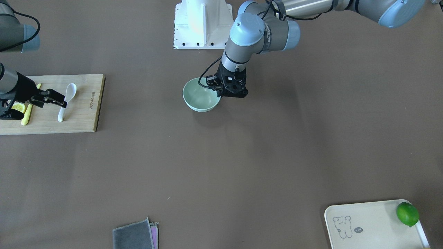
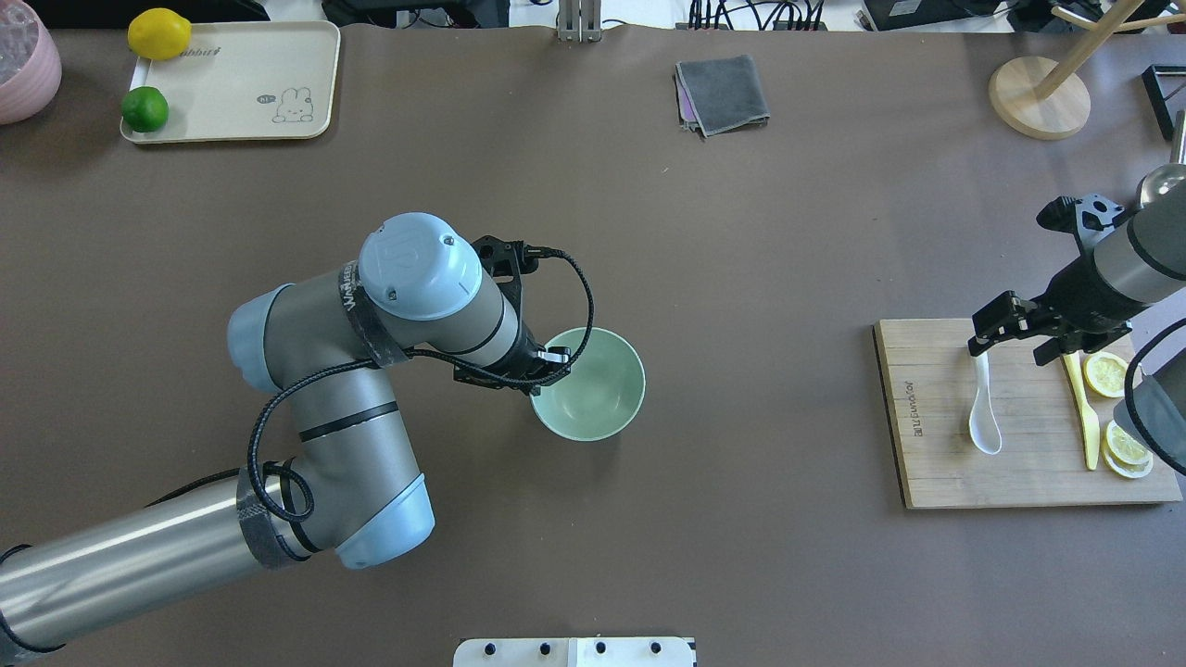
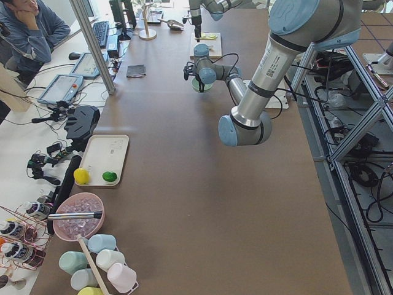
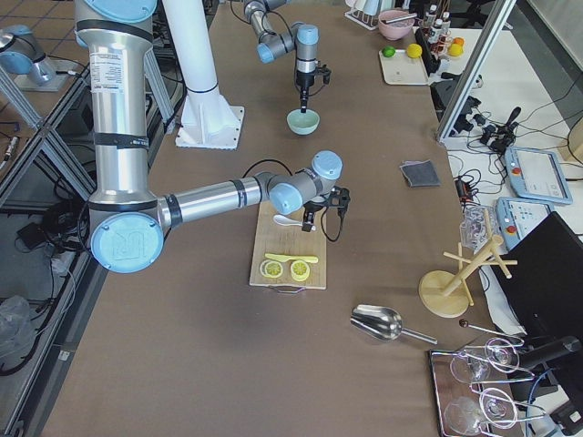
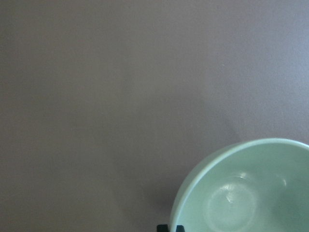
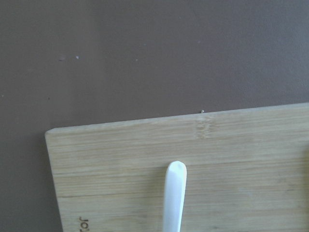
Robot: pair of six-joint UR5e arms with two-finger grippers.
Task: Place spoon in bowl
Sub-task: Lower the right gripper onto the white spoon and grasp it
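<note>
The white spoon (image 1: 71, 90) lies on a wooden cutting board (image 1: 83, 117), scoop toward the robot; it also shows in the overhead view (image 2: 984, 421) and its handle end in the right wrist view (image 6: 175, 193). My right gripper (image 1: 59, 98) (image 2: 986, 339) is open and hovers just above the spoon's handle. The mint-green bowl (image 1: 199, 97) (image 2: 593, 389) stands upright mid-table and looks empty. My left gripper (image 1: 220, 94) (image 2: 548, 363) is shut on the bowl's rim; its fingertips (image 5: 162, 227) show at the rim in the left wrist view, next to the bowl (image 5: 251, 193).
A yellow plastic knife (image 2: 1084, 408) and lemon slices (image 2: 1107, 373) lie on the board beside the spoon. A cream tray (image 2: 241, 83) with a lime and a lemon sits at the far left. A grey cloth (image 2: 723, 93) and a wooden stand (image 2: 1038, 97) are at the far edge.
</note>
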